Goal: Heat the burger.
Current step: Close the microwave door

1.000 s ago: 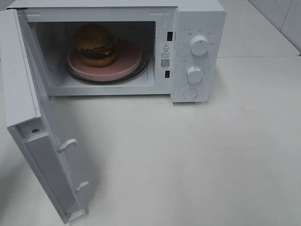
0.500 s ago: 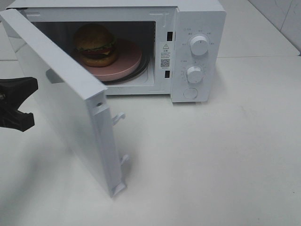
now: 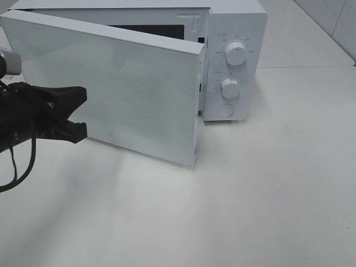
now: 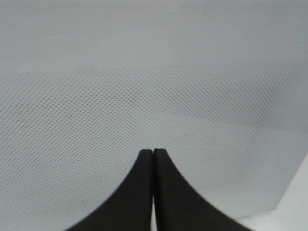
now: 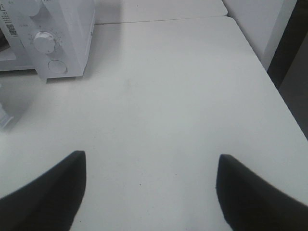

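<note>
Our left gripper [image 3: 81, 114], fingers pressed together and empty, sits at the outer face of the microwave [image 3: 236, 19] door [image 3: 133, 94], seemingly touching it nearer the hinge than the latch edge. The door stands ajar, running roughly 9 to 3 o'clock, its latch edge just short of the control panel [image 3: 243, 72]. The burger is hidden; we judge it behind the door, toward 1 o'clock. Our right gripper [image 5: 149, 185], spread wide and empty, hangs over open table [image 3: 250, 194], well apart.
</note>
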`<state>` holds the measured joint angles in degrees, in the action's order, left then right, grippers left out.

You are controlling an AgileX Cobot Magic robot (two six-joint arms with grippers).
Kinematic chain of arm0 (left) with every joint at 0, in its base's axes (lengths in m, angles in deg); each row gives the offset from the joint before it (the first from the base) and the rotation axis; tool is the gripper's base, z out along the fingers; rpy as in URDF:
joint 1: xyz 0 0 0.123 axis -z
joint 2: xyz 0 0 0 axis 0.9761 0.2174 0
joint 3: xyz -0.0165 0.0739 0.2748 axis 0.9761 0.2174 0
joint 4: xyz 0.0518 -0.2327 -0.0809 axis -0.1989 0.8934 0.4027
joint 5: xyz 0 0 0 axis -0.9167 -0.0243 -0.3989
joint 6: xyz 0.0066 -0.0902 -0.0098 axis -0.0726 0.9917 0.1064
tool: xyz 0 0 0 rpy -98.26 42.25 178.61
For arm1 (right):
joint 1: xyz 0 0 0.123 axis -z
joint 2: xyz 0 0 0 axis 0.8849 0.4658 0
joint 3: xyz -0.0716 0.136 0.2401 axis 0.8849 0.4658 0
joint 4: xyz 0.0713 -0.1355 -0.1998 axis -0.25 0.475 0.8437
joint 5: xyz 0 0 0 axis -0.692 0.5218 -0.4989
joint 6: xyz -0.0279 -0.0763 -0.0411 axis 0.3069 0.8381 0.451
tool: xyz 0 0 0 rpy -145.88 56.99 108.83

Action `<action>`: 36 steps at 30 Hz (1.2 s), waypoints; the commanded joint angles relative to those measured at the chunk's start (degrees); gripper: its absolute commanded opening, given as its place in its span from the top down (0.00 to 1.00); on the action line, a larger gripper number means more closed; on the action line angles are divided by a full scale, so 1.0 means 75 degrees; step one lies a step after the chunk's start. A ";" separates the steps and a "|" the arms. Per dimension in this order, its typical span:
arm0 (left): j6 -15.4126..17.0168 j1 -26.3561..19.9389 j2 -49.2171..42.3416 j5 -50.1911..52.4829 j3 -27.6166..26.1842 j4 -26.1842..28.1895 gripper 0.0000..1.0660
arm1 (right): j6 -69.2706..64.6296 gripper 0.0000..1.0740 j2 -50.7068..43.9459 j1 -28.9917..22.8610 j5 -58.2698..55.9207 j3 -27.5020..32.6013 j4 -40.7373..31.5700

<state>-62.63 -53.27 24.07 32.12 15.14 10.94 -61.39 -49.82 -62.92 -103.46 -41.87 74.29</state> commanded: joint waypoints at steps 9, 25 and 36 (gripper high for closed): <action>-0.0359 0.1070 0.0710 0.0115 -0.1039 0.1192 1.00 | 0.0069 0.32 -0.0199 0.0053 0.0061 0.0008 -0.0015; -0.0481 0.2017 0.1826 0.0092 -0.2773 0.2613 1.00 | 0.0076 0.32 -0.0199 0.0053 0.0061 0.0008 -0.0015; -0.0481 0.2078 0.2613 0.0076 -0.4072 0.2972 1.00 | 0.0076 0.32 -0.0199 0.0053 0.0061 0.0008 -0.0015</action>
<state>-66.06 -38.03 43.55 32.12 -14.77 32.37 -61.39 -49.82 -62.92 -103.46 -41.87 74.29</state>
